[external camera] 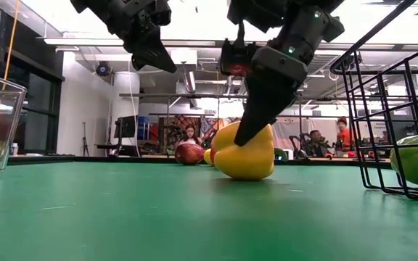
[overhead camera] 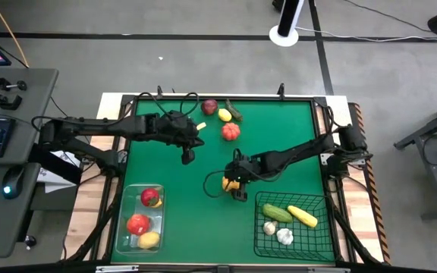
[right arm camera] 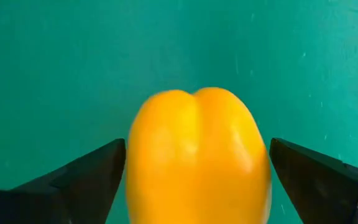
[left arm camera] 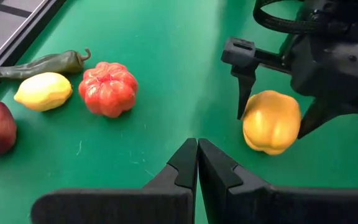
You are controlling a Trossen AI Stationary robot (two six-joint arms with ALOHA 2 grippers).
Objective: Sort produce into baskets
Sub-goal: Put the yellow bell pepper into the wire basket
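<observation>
Right gripper [overhead camera: 234, 184] is down on the mat [overhead camera: 279, 129], fingers spread wide on either side of the yellow pepper [overhead camera: 229, 183], a gap showing on each side in its wrist view, so no clamp yet. The pepper [left arm camera: 271, 121] sits on the mat just off the wire basket's [overhead camera: 258, 227] far-left corner, lying on its side. Left gripper [overhead camera: 188, 155] hangs above the mat up and left of the pepper, fingers [left arm camera: 182, 165] pressed together, holding nothing.

Beyond the pepper, toward the mat's far edge: a ribbed tomato [overhead camera: 231, 131], then a lemon [overhead camera: 224, 115], a dark red apple [overhead camera: 209, 106] and a dark green chili [overhead camera: 234, 111] clustered close together.

Inside the wire basket: 1 cucumber [overhead camera: 277, 213], 1 yellow piece [overhead camera: 303, 216] beside it, and 2 white garlic bulbs [overhead camera: 278, 232] nearer the front.

The clear bin [overhead camera: 124, 220] sits left of the pepper, well apart, with 2 red fruits [overhead camera: 144, 211] and 1 yellow one [overhead camera: 149, 240] in it.
</observation>
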